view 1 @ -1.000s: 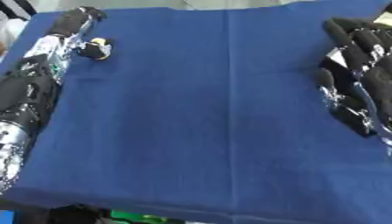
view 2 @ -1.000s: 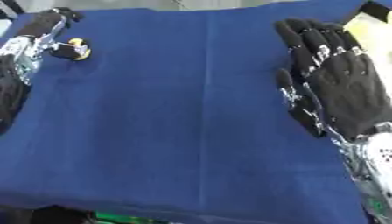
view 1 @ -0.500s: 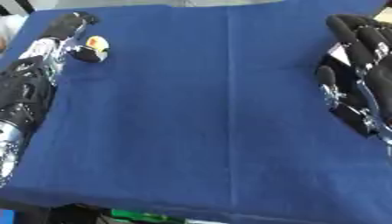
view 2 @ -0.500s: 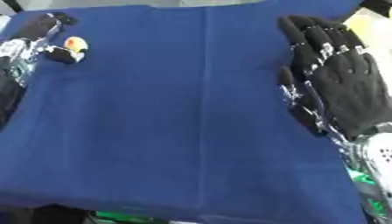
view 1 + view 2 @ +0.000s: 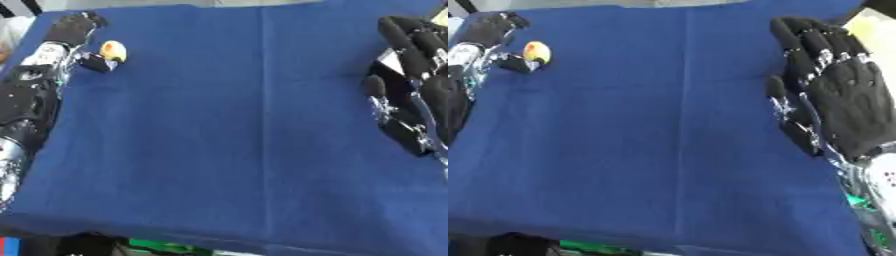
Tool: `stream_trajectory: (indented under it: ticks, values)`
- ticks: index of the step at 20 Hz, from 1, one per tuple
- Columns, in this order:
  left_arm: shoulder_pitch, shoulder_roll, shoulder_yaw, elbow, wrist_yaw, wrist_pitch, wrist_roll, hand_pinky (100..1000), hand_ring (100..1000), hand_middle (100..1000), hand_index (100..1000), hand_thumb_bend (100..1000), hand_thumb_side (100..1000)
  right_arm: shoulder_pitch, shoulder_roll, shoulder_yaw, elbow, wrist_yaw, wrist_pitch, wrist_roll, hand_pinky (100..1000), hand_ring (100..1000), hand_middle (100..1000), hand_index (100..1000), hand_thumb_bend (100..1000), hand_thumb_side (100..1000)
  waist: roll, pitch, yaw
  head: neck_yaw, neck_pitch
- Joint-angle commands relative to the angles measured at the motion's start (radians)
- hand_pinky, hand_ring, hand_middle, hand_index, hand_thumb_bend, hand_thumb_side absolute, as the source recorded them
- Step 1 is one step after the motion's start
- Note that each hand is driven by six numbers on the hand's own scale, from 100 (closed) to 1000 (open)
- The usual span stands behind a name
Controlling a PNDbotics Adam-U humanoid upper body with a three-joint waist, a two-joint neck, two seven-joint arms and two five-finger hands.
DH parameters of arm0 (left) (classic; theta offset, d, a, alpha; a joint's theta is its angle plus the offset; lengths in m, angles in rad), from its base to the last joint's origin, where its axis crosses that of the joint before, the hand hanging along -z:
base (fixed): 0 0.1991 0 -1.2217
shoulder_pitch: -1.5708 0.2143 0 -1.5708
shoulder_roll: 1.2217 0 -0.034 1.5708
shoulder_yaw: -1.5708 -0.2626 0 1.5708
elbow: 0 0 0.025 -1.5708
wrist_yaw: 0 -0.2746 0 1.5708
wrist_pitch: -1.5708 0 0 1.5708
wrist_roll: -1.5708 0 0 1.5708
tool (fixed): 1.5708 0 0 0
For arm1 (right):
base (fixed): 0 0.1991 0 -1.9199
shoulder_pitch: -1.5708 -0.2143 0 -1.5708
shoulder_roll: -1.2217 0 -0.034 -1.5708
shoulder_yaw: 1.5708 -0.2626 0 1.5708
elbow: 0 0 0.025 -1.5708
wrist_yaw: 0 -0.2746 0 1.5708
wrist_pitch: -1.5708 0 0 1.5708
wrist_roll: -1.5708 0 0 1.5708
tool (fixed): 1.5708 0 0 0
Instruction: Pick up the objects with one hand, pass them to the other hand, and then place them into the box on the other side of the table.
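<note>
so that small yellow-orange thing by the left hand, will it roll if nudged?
Likely yes: the small yellow-orange thing looks rounded, and the blue cloth lies flat. Probably light, given how little it is beside the left hand.

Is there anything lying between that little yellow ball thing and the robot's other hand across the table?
Nothing visible does. The small yellow object sits by the left hand; only bare blue cloth lies between it and the open right hand.

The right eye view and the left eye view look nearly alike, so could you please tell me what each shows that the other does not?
Only the right eye view shows the whole right hand, open, and more of the pale yellow patch beyond it. Only the left eye view shows more of the left forearm. Both share the blue cloth, the small yellow object and the left hand beside it.
</note>
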Motion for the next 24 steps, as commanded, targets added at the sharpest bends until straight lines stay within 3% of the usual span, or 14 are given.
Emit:
stream_trajectory:
  ticks: [1,7,11,17,24]
  values:
    - [-0.011,0.034,0.002,-0.004,-0.026,0.008,0.014,719,637,672,804,452,359,-0.009,-0.004,-0.001,-0.021,-0.006,0.004,-0.003,818,875,882,1000,100,100,-0.003,-0.014,0.0,0.0,-0.003]
    - [-0.007,0.034,-0.008,0.009,-0.081,0.006,-0.02,735,657,690,810,506,416,-0.008,-0.006,-0.001,-0.021,-0.008,0.007,-0.003,817,875,882,1000,100,100,-0.002,-0.013,0.0,0.001,-0.003]
    - [-0.002,0.032,-0.003,0.007,-0.108,0.005,-0.04,721,634,668,795,496,403,-0.008,-0.007,-0.001,-0.021,-0.011,0.008,-0.003,817,876,883,1000,100,100,-0.003,-0.012,0.001,0.0,-0.003]
    - [0.0,0.025,0.012,-0.021,-0.088,0.037,0.058,684,571,599,754,415,317,-0.006,-0.006,-0.001,-0.021,-0.015,0.012,-0.006,815,878,883,1000,100,100,-0.008,-0.007,0.002,-0.001,-0.003]
    - [0.003,0.02,0.001,-0.003,-0.081,0.051,0.1,690,580,607,756,415,342,-0.006,-0.002,0.0,-0.021,-0.021,0.016,-0.01,813,881,883,1000,100,100,-0.014,0.003,-0.001,-0.001,-0.003]
